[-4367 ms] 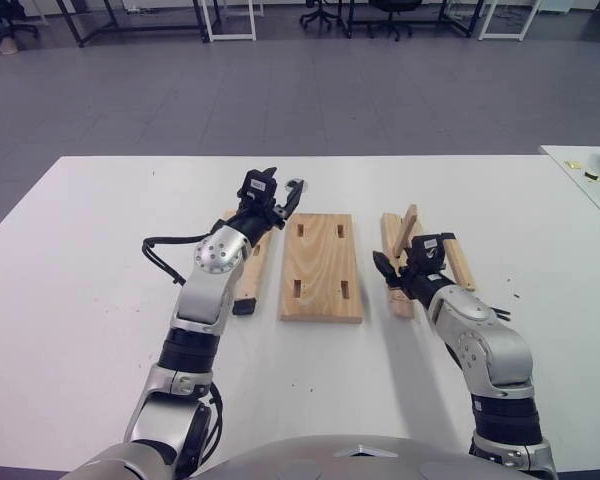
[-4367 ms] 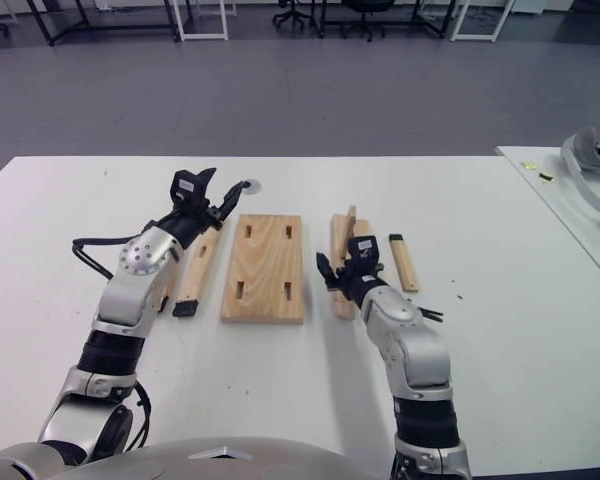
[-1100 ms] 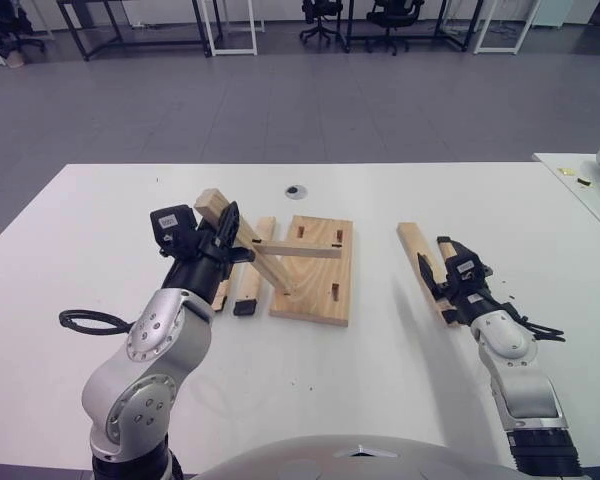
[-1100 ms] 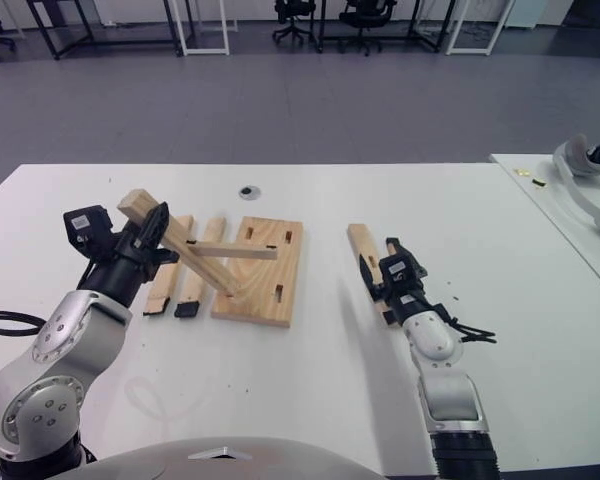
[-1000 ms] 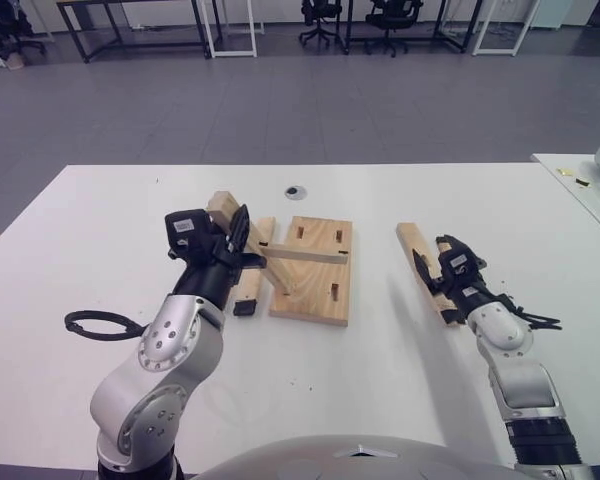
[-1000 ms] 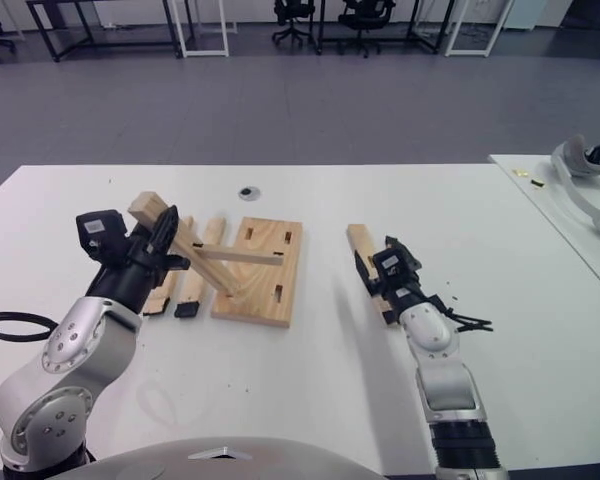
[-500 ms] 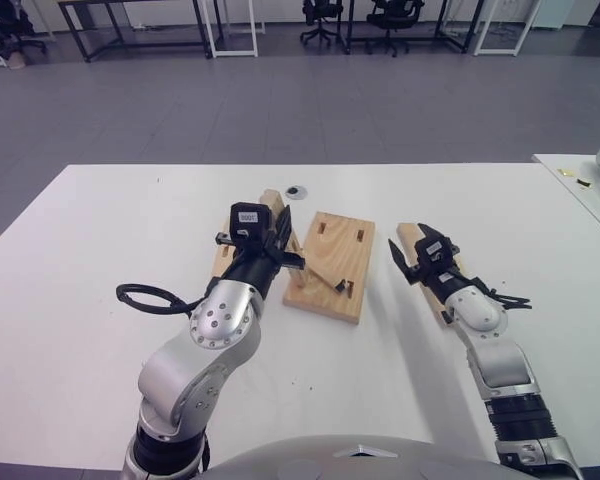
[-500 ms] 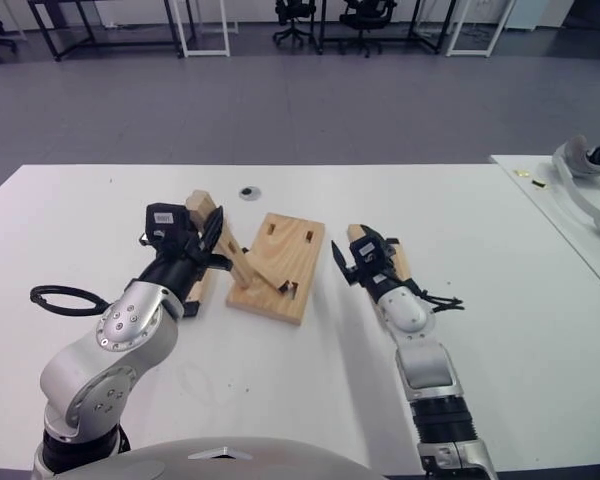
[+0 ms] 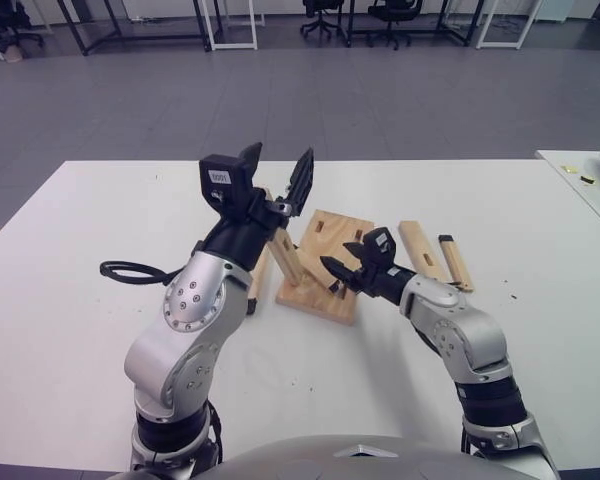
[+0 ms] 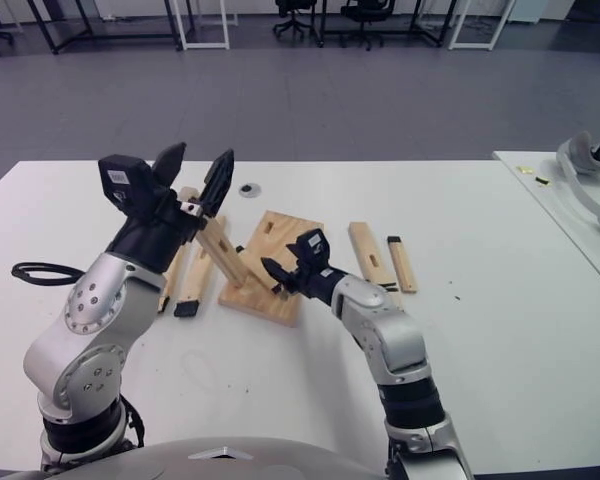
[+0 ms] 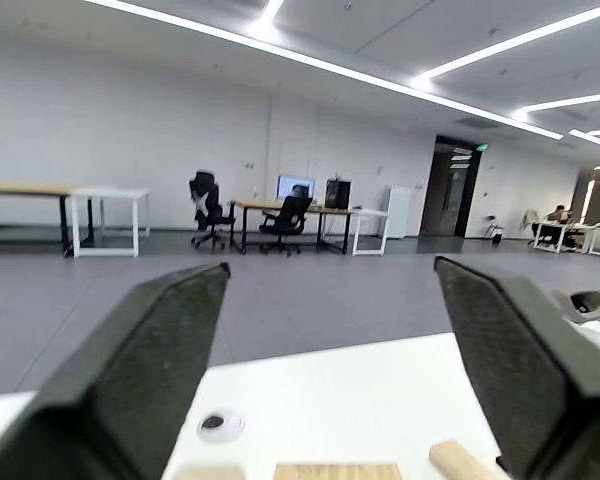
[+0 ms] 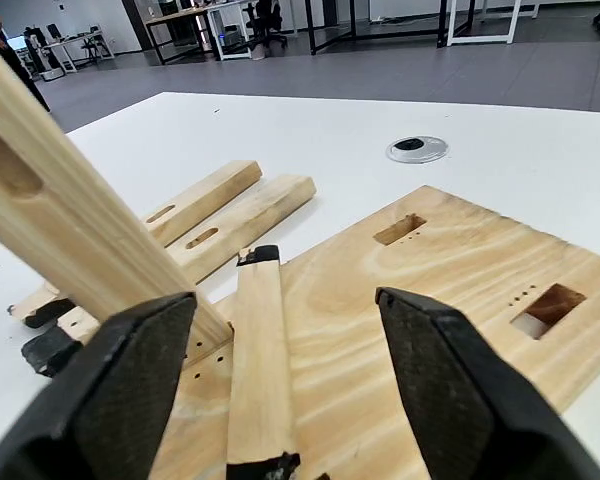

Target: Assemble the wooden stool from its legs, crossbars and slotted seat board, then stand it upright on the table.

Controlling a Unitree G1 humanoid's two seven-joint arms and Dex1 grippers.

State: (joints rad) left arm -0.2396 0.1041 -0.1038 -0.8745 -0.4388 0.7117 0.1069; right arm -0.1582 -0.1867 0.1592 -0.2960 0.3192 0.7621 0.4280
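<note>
On table (image 9: 80, 250): pale slotted seat board (image 9: 330, 235), leg (image 9: 285, 255) tilted against it | left hand (image 9: 277, 165) wide open, empty | right hand (image 9: 342, 258) open

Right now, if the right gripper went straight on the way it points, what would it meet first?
Probably the crossbar lying on the board just ahead of the right gripper; the tilted leg stands beside that line, though depth is unclear.

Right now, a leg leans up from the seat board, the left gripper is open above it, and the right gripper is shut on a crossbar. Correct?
No: the right gripper is open, short of a crossbar lying on the seat board, as the right wrist view shows. The rest holds.
</note>
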